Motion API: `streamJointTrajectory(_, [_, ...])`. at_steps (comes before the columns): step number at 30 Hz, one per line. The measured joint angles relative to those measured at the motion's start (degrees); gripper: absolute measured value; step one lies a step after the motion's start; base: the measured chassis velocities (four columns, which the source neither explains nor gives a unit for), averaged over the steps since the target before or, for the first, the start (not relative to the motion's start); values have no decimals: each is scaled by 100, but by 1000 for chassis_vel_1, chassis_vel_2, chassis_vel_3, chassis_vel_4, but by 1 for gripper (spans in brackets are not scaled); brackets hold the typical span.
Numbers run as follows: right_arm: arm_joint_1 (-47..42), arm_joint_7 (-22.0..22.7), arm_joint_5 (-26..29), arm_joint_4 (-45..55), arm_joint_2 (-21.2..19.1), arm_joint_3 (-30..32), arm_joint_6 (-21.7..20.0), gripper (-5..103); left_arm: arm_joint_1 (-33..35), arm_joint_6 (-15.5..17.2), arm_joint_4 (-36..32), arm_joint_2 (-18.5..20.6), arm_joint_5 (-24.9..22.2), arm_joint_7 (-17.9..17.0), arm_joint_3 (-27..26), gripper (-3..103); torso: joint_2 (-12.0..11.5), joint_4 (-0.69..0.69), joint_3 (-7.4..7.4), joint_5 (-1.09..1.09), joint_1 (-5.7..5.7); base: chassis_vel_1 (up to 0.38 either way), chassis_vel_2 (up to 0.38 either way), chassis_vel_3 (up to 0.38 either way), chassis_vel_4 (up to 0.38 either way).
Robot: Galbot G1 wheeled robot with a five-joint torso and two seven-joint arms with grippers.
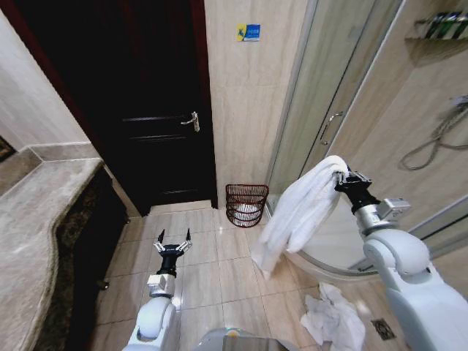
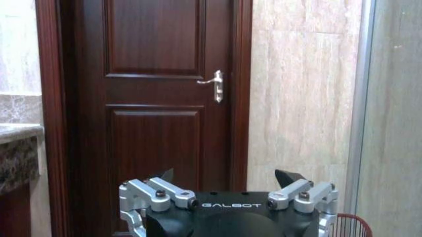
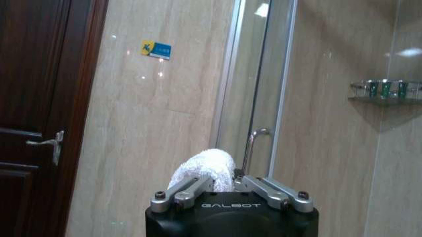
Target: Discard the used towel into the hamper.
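The towel (image 1: 300,212) hangs in long white folds from the right hand (image 1: 344,178), raised in front of the shower door (image 1: 322,110), its fingers pinching the cloth's top end. The hamper (image 1: 246,205) stands on the floor against the wall between the dark door (image 1: 157,102) and the shower, well apart from the towel. The left hand (image 1: 172,244) hovers well above the tiles, fingers spread. Another white cloth (image 1: 335,318) lies crumpled on the floor.

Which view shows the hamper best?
The head view: the whole hamper stands on the floor by the wall, something white inside. The left wrist view shows just its rim beside the left pincer.
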Motion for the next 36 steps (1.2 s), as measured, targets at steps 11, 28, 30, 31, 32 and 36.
streamJointTrajectory(11, [27, -66, -17, -55, -2, 0, 62, 7, -41, 12, 12, 8, 6, 2, 2, 100, 0, 1, 0, -2, 0, 0, 0, 0, 0])
streamJointTrajectory(28, [70, -131, -31, -122, 30, -20, 98, 7, -158, 33, 100, 49, 12, 15, 18, 100, 0, 2, 0, -1, -1, 0, 0, 0, 0])
streamJointTrajectory(30, [90, -136, -35, -139, 33, -30, 98, 7, -178, 37, 112, 60, 10, 15, 18, 100, 0, 2, 0, -1, -1, 0, 0, 0, 0])
streamJointTrajectory(31, [90, -136, -35, -139, 33, -30, 98, 7, -178, 37, 112, 60, 10, 15, 18, 100, 0, 2, 0, -1, -1, 0, 0, 0, 0])
streamJointTrajectory(32, [97, -136, -36, -143, 34, -35, 99, 7, -184, 38, 115, 64, 9, 16, 18, 100, 0, 1, 0, -1, -1, 0, 0, 0, 0])
streamJointTrajectory(36, [124, -139, -38, -161, 35, -52, 99, 7, -219, 44, 138, 66, 8, 18, 19, 100, 0, 2, 0, -1, -1, 0, 0, 0, 0])
